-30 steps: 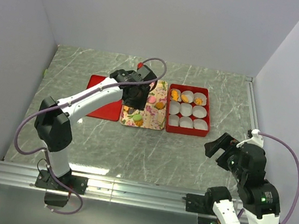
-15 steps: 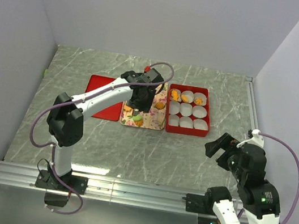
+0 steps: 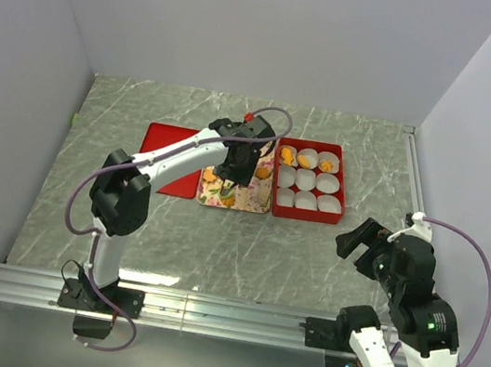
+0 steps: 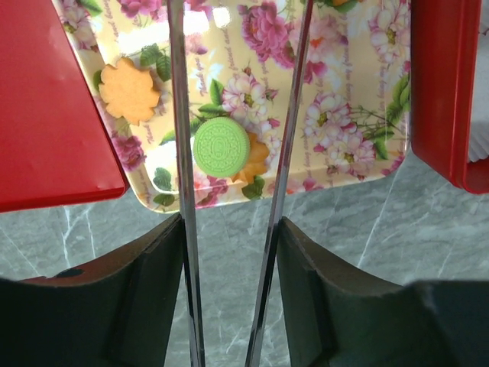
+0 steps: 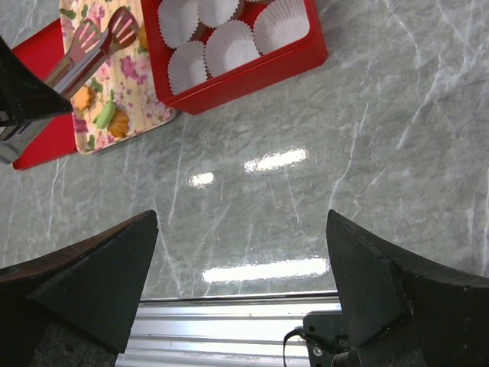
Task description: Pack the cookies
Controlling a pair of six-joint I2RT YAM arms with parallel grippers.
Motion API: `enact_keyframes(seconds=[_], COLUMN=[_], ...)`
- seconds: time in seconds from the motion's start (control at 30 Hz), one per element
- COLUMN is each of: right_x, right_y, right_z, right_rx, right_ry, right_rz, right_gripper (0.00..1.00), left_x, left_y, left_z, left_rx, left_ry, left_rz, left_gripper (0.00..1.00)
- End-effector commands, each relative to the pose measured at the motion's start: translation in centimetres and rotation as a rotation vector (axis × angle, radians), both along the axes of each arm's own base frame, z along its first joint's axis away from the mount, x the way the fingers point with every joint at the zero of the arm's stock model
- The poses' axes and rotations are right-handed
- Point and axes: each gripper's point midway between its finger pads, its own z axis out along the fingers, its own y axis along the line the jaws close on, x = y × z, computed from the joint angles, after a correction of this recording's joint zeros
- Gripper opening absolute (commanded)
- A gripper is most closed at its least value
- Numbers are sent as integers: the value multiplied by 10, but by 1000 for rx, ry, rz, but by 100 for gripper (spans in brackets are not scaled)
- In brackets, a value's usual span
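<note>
My left gripper point(image 3: 234, 161) is shut on a pair of metal tongs point(image 4: 180, 115) and hovers over the near end of the floral tray point(image 3: 248, 202). The tong blades stand apart on either side of a green cookie point(image 4: 221, 147), which lies partly on an orange cookie point(image 4: 254, 160). Another orange cookie point(image 4: 128, 90) lies to the left on the tray point(image 4: 344, 153). The red box point(image 3: 304, 215) holds white paper cups; three orange cookies point(image 3: 305, 161) sit in its back row. My right gripper point(image 3: 363, 244) is open and empty, far off near the front right.
A flat red lid point(image 3: 161, 155) lies left of the tray. In the right wrist view the box point(image 5: 252, 73), the tongs point(image 5: 84, 53) and the green cookie point(image 5: 105, 115) show at the top. A metal rail point(image 3: 205, 311) runs along the near edge.
My left arm has come down a little over the tray and the tongs now straddle the green cookie. My right arm has not moved.
</note>
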Motion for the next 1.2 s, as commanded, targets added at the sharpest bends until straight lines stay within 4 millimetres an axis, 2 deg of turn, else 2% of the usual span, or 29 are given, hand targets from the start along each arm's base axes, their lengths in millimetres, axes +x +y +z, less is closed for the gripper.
enact_keyframes(seconds=[0.0, 0.2, 0.37, 0.47, 0.6, 0.67, 0.83, 0.93, 1.1, 1.17], right_x=[9, 8, 8, 8, 8, 8, 8, 8, 7, 6], right_y=[-1, -2, -2, -2, -2, -2, -2, -2, -4, -4], right_z=[9, 9, 9, 9, 9, 9, 10, 11, 13, 15], right_rx=[-13, -12, -7, -7, -8, -6, -2, 0, 2, 3], right_ry=[-45, -48, -49, -51, -52, -53, -59, -62, -75, -82], right_rz=[-3, -9, -15, -15, -12, -12, -15, -20, -28, -29], right_gripper=[97, 97, 97, 97, 97, 97, 97, 97, 97, 97], left_x=[11, 12, 9, 13, 22, 22, 12, 0, -19, -26], left_y=[-5, -5, 1, 0, -9, -13, -32, -51, -95, -112], left_z=[11, 10, 10, 25, 65, 75, 106, 118, 131, 131], left_rx=[5, 16, 31, 21, -33, -57, -161, -219, -316, -353], left_ry=[-47, -39, -39, -66, -122, -126, -155, -159, -165, -145], left_rz=[-2, 6, 13, 15, 9, 5, -38, -95, -201, -234], left_gripper=[54, 42, 37, 37, 35, 34, 33, 34, 33, 33])
